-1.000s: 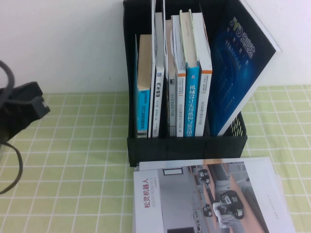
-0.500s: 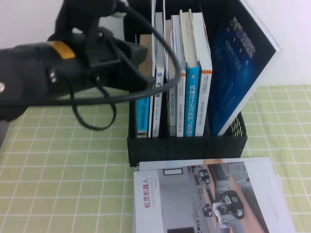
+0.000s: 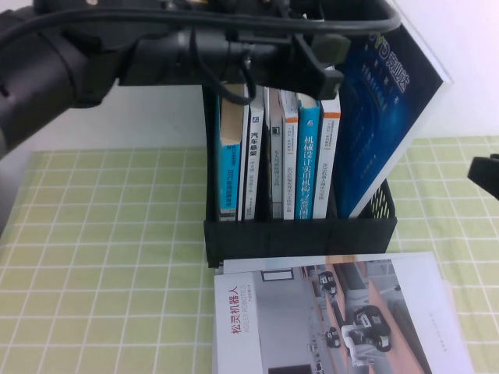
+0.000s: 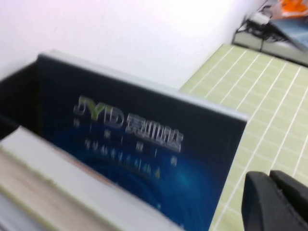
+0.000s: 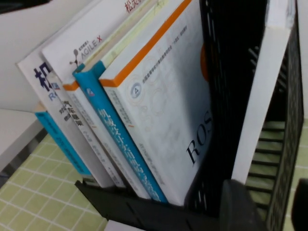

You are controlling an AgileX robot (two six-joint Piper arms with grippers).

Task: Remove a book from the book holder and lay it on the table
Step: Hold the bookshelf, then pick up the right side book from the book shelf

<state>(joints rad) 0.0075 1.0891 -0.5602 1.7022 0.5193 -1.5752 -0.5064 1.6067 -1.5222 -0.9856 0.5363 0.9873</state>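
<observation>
Left gripper (image 3: 331, 54) hangs across the top of the book holder (image 3: 300, 230), its dark arm reaching in from our left over the upright spines. We cannot tell how its fingers stand. Our right gripper (image 3: 487, 175) only peeks in at the right edge, well above the table (image 3: 101, 257), and we cannot tell its state either.

Nearest us, a grey-white robot magazine (image 3: 343, 319) lies flat on the cloth, just in front of the holder's low front wall. Behind it, thicker books (image 3: 284, 160) stand packed in the left and middle slots. Farthest right, the book (image 3: 386, 101), dark blue cover facing us, leans in the rightmost slot with its top corner jutting out past the holder toward the white wall. In the left wrist view that cover (image 4: 139, 154) fills the frame close by, so we judge our gripper is closing on its top edge but not yet holding it.

We see these risks: a thin glossy cover could slip or bend in a pinch at one edge; a slanted pull could catch on the mesh side and tip the holder; our arm could brush the neighbouring spines.

Open room lies on the bare cloth to the left, and a narrower strip to the right. The front is already taken.
</observation>
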